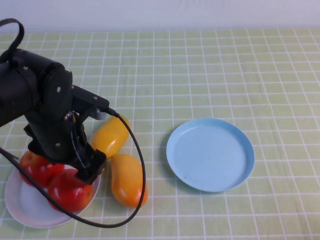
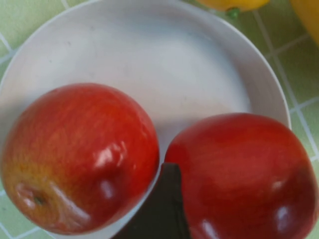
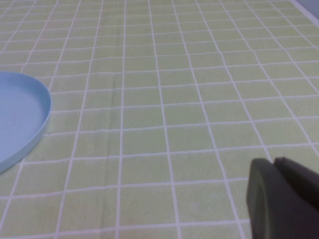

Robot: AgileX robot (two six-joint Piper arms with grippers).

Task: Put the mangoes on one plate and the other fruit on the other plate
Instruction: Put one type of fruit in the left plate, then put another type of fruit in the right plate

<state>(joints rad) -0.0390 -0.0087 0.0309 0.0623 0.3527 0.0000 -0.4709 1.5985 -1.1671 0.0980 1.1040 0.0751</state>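
Both apples (image 1: 55,181) sit on the white plate (image 1: 20,205) under the left gripper (image 1: 85,167), jaws spread and holding nothing. The two mangoes (image 1: 120,160) lie just beside it on the tabletop, long axes running away from the robot, far nearer this arm than the right gripper (image 3: 279,199), jaws pressed together, parked to the right of the blue plate (image 1: 210,155)

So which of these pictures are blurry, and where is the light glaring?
High view: evenly lit and fairly sharp, with the left claw over the white plate. Left wrist view: bright glare spots on both apples, and a dark claw finger soft and out of focus between them. Right wrist view: the shut right claw is a blurred dark shape, and the blue plate is soft.
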